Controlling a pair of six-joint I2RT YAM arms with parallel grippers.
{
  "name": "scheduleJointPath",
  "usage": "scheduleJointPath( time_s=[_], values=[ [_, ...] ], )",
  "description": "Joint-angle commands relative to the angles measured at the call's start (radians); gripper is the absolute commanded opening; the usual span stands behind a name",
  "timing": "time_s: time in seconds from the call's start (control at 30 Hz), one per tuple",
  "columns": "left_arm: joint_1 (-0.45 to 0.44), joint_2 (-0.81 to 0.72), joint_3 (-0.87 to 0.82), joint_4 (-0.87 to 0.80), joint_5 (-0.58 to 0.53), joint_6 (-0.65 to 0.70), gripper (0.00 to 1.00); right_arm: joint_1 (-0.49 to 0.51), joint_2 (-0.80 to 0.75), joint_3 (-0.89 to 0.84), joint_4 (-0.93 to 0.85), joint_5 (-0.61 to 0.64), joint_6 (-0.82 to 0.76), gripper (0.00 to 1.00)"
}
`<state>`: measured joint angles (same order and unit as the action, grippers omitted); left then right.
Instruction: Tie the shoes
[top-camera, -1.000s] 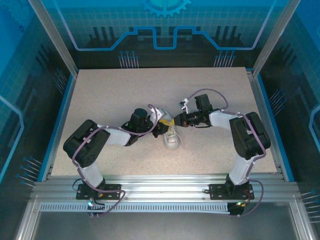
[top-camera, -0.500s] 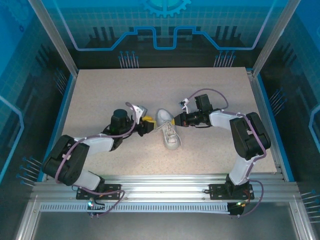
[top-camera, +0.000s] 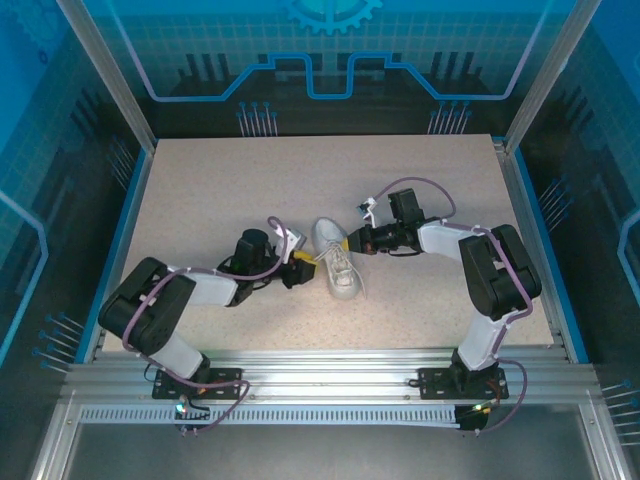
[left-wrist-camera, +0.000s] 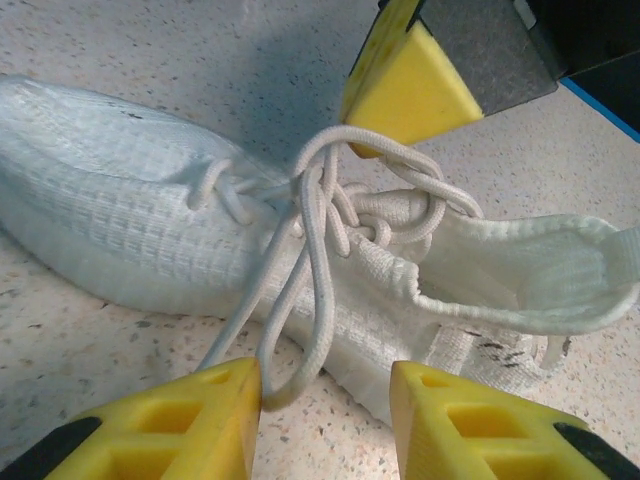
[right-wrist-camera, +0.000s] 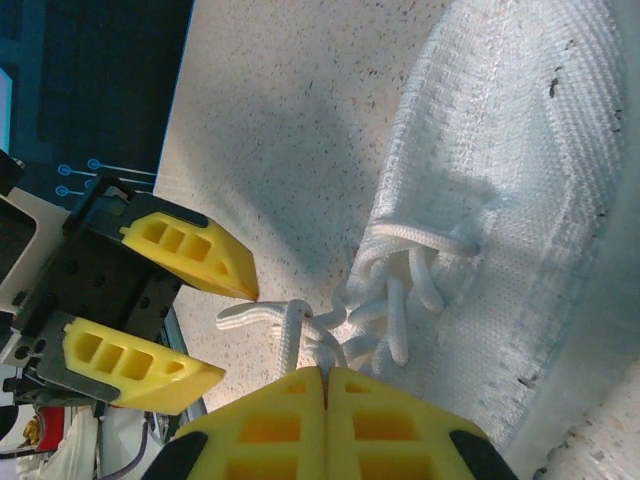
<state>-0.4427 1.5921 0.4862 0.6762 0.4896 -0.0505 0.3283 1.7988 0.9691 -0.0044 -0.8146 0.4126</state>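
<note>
A small white sneaker (top-camera: 340, 268) lies mid-table, toe towards the far side; it also fills the left wrist view (left-wrist-camera: 120, 220) and the right wrist view (right-wrist-camera: 520, 150). My left gripper (top-camera: 303, 259) sits low at its left side, open (left-wrist-camera: 325, 380). A white lace loop (left-wrist-camera: 318, 260) hangs down between its yellow fingers, resting against the left finger (left-wrist-camera: 215, 415). My right gripper (top-camera: 350, 241) is at the shoe's right side, shut (right-wrist-camera: 325, 372) on a lace strand (right-wrist-camera: 290, 335) just beside the knot. The right gripper's yellow fingertip (left-wrist-camera: 410, 85) shows over the laces.
The speckled table (top-camera: 220, 190) is bare around the shoe. Blue rails edge its left and right sides, and an aluminium frame (top-camera: 320, 365) runs along the near edge by the arm bases. The left gripper's open fingers (right-wrist-camera: 190, 255) show left of the laces.
The left gripper drew back left off the shoe, then came back right and lower to the shoe's side, its jaws a little wider. The right arm and shoe stayed put.
</note>
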Motion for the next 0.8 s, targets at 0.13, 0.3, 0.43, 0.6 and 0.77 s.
scheduleJointPath(
  time_s=[0.13, 0.3, 0.43, 0.6, 0.77],
  values=[
    [-0.017, 0.044, 0.039, 0.072, -0.07, 0.023, 0.31, 0.015, 0.004, 0.047, -0.079, 0.006, -0.06, 0.0],
    [-0.026, 0.043, 0.043, 0.066, -0.065, 0.029, 0.06, 0.014, 0.01, 0.063, -0.101, 0.018, -0.077, 0.0],
    [-0.062, 0.021, 0.04, 0.031, -0.065, 0.032, 0.0, 0.014, 0.019, 0.084, -0.106, 0.039, -0.074, 0.0],
    [-0.146, -0.022, 0.035, -0.025, -0.092, 0.022, 0.0, 0.016, 0.039, 0.128, -0.129, 0.083, -0.081, 0.0],
    [-0.216, -0.035, 0.063, -0.079, -0.103, -0.001, 0.0, 0.028, 0.079, 0.179, -0.15, 0.08, -0.109, 0.0]
  ],
)
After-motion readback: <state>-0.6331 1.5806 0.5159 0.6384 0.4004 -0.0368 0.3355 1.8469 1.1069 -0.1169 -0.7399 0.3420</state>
